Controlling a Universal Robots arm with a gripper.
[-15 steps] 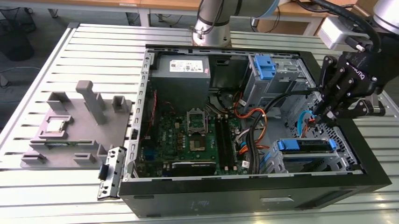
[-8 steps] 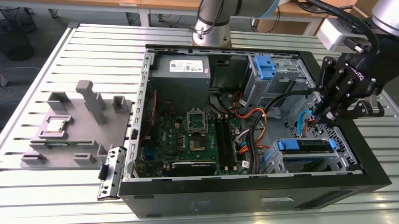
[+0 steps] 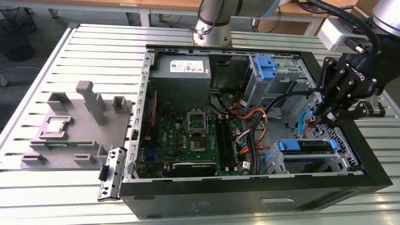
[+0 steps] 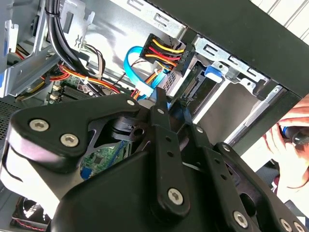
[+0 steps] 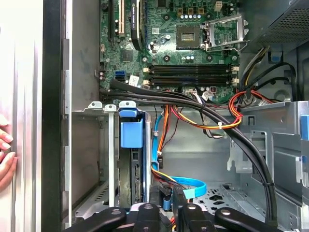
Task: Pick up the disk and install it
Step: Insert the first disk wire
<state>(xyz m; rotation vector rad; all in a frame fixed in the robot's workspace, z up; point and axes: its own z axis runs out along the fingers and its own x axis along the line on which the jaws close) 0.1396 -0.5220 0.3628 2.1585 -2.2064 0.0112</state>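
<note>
Disk [image 3: 310,146] in drive bay [image 3: 342,158], bay inside computer case [image 3: 250,190], case on table [image 3: 106,47]

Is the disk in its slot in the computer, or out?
In: the disk sits inside the metal drive bay, its blue tab showing.

Little print here can be read with certainty. In the exterior view, the grey metal power supply box [image 3: 182,77] carries a white rectangular sticker [image 3: 181,66] with dark lines of type, too fine to make out. A short line of white lettering runs along the black housing of the gripper [image 3: 326,112], and its last letters read "OTIQ". In the first wrist view, the green circuit board [image 5: 193,48] bears tiny white markings beside its sockets and a small white sticker [image 5: 133,78], none of them legible. Faint pale scribbles [image 3: 200,204] mark the black front panel of the computer case [image 3: 250,197].
</note>
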